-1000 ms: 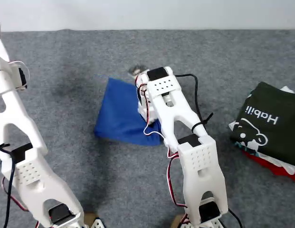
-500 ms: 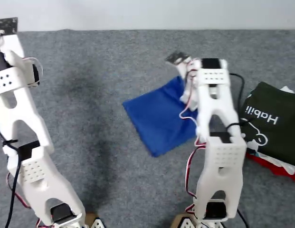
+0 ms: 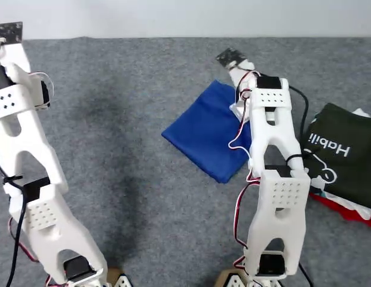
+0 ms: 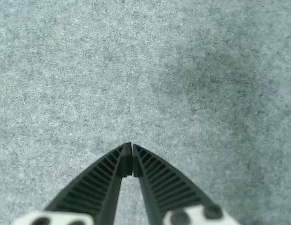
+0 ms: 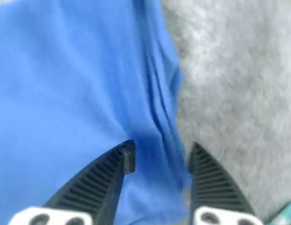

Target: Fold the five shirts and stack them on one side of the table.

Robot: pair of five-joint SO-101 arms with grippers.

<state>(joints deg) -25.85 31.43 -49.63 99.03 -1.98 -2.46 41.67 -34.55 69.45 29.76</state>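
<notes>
Carpet [image 3: 125,119]; right claw [image 5: 159,157], seemingly parted, straddles shirt [image 5: 65,84] edge.

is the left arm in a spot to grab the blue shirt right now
Probably not: the left gripper is shut over bare carpet, well apart from the blue shirt, which lies under the right gripper.

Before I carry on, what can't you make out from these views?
High view: the stack runs off the right edge, and the dark green shirt on top covers the rest, so its count is unclear.
High view: the right arm hides the edge of the blue shirt toward the stack.
Right wrist view: blurred, so whether the right gripper, jaws apart, touches the cloth is unclear.
</notes>
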